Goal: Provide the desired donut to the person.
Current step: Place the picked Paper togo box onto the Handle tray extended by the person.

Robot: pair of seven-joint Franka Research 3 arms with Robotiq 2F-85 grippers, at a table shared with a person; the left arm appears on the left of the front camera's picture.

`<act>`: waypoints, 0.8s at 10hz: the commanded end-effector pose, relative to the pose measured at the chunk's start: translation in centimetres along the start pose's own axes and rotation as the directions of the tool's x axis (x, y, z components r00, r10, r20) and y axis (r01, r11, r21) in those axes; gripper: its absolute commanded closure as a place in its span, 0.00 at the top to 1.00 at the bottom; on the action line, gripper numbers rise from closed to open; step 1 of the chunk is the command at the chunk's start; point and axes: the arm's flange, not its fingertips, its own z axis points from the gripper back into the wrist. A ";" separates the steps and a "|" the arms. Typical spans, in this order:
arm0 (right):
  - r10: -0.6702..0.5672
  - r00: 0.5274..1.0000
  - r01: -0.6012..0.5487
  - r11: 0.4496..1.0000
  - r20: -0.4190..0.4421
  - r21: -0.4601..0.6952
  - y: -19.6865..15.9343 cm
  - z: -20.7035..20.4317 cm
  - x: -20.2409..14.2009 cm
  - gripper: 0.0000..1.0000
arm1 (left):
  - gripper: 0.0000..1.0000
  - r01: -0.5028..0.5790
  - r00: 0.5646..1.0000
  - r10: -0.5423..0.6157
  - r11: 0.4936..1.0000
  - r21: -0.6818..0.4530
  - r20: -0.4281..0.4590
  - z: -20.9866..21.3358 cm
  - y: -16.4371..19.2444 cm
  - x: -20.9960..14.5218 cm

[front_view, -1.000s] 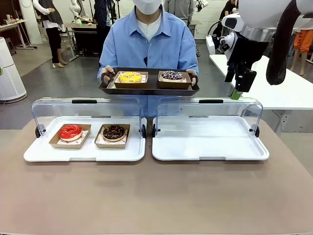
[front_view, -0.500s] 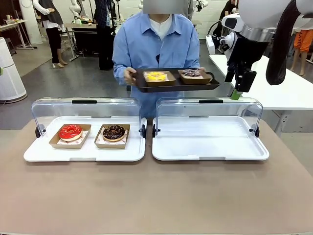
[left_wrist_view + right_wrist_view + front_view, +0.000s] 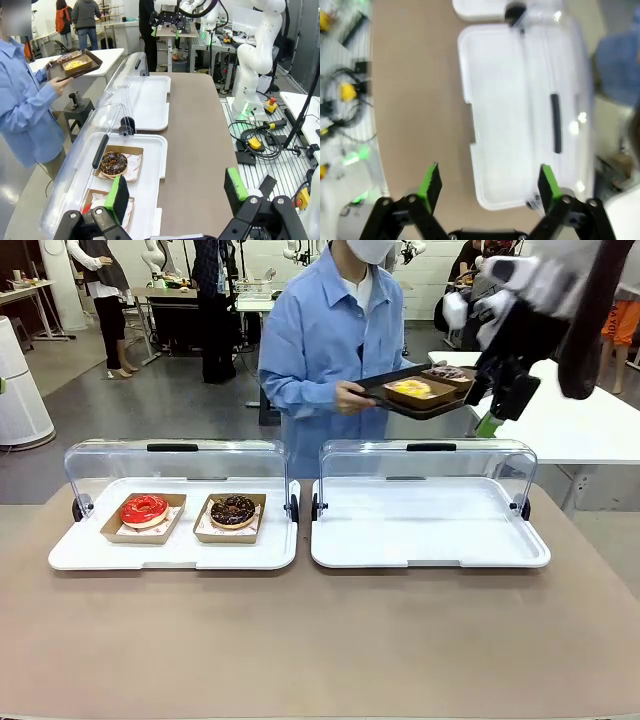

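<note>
Wearing a light-blue shirt, the person holds a dark tray; both pincers gape empty.

left case: two donuts inside | right case: beside it

Count, front view. Display cases on the table: 2, each a white tray with a clear lid raised; left case, right case. Donuts in the left case: 2, each in its own cardboard tray: one red donut, one chocolate donut. Persons at the far side: 1, the person, who held 1 dark tray. Donuts on that tray: 2, one yellow donut, one dark-topped donut. Donuts total: 4.
</note>
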 end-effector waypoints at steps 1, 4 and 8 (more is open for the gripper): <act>-0.119 0.952 0.080 0.986 0.282 0.147 -2.0 3.3 -6.4 1.00 | 1.00 0.005 1.000 -0.005 1.000 -0.001 0.006 0.1 -0.2 0.1; -0.266 0.796 0.156 0.958 0.543 0.241 -3.8 5.2 -16.6 1.00 | 1.00 0.005 1.000 -0.005 1.000 -0.001 0.006 0.1 -0.2 0.1; -0.344 0.594 0.196 0.939 0.727 0.284 -5.4 2.7 -27.5 1.00 | 1.00 0.005 1.000 -0.005 1.000 -0.001 0.006 0.1 -0.2 0.1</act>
